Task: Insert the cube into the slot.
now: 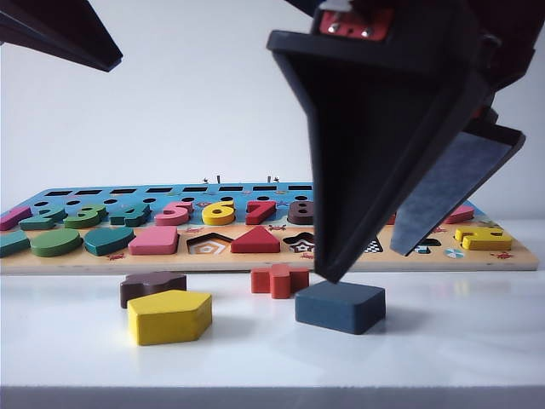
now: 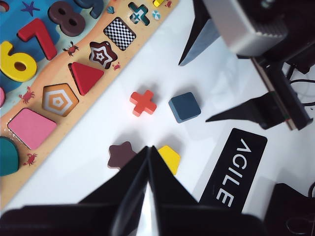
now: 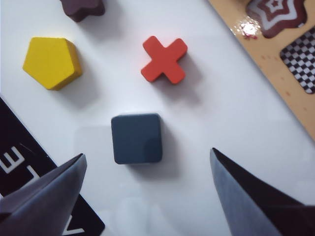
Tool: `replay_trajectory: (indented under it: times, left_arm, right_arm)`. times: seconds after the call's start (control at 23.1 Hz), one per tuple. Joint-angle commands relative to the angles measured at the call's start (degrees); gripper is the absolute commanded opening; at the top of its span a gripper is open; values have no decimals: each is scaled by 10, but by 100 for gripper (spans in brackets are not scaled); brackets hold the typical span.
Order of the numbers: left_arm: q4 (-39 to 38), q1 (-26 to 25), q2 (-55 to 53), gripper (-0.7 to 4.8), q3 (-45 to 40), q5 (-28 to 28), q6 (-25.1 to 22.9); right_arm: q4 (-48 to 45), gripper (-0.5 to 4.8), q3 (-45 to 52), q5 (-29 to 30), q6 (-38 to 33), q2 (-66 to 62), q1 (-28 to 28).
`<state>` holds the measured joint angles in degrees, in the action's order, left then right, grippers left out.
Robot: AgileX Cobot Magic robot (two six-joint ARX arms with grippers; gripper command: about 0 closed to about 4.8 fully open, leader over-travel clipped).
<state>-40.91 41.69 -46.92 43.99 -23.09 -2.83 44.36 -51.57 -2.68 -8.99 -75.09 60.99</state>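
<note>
The cube [image 3: 137, 138] is a flat navy square block lying on the white table [image 1: 443, 341], also seen as the cube [image 1: 341, 307] and the cube [image 2: 184, 106]. My right gripper [image 3: 146, 153] hangs open just above it, one finger on each side, touching nothing; it shows as the right gripper [image 1: 366, 264] in the exterior view. The slot [image 2: 120, 33], a checkerboard square recess in the tan puzzle board [image 2: 54, 132], is empty; the slot [image 3: 302, 61] lies beyond the cube. My left gripper [image 2: 149, 147] is shut and empty, raised over the star and pentagon blocks.
A red plus block [image 3: 165, 59], a yellow pentagon [image 3: 51, 63] and a brown star block [image 3: 82, 7] lie on the table near the cube. The board holds numbers, a pink trapezoid [image 2: 30, 128], a red triangle [image 2: 86, 76] and an open star recess [image 2: 102, 55].
</note>
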Motion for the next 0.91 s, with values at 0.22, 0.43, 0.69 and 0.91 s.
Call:
replay_trajectory:
  times: [0.22, 0.43, 0.69, 0.91]
  left_arm:
    - [10, -1, 1, 17, 1, -5, -7]
    - [30, -1, 1, 17, 1, -2, -12]
    - [48, -1, 1, 17, 1, -2, -13]
    - [66, -1, 1, 17, 1, -3, -13]
  right_arm:
    - [-40, 479, -3, 16, -4, -17, 1]
    - [-40, 479, -3, 16, -4, -27, 1]
    - [-41, 479, -3, 16, -4, -41, 0]
    - [-46, 479, -3, 16, -4, -57, -1]
